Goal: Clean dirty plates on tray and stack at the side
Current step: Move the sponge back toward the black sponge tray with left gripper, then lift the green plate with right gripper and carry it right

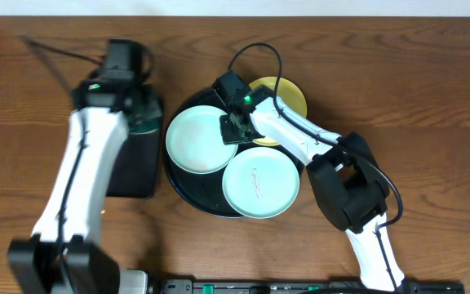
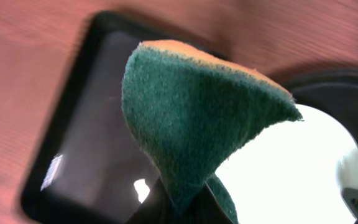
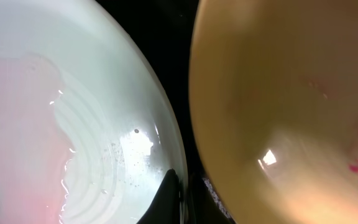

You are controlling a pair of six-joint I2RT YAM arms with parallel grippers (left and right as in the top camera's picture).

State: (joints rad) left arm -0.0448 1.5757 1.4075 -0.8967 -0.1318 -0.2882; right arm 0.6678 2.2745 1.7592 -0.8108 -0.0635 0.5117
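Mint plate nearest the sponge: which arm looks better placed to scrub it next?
Probably left: the left gripper holds the sponge just beside that mint plate; the right gripper sits at its rim, without any sponge.

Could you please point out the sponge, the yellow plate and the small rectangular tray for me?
sponge (image 2: 197, 118), left wrist view, on its green scouring face.
yellow plate (image 1: 292, 96), overhead view, on its uncovered right part.
rectangular tray (image 2: 86, 130), left wrist view, on its glossy floor.

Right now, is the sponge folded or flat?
Folded: the sponge curls into a cone, green side outward, orange edge on top, narrowing toward the bottom.
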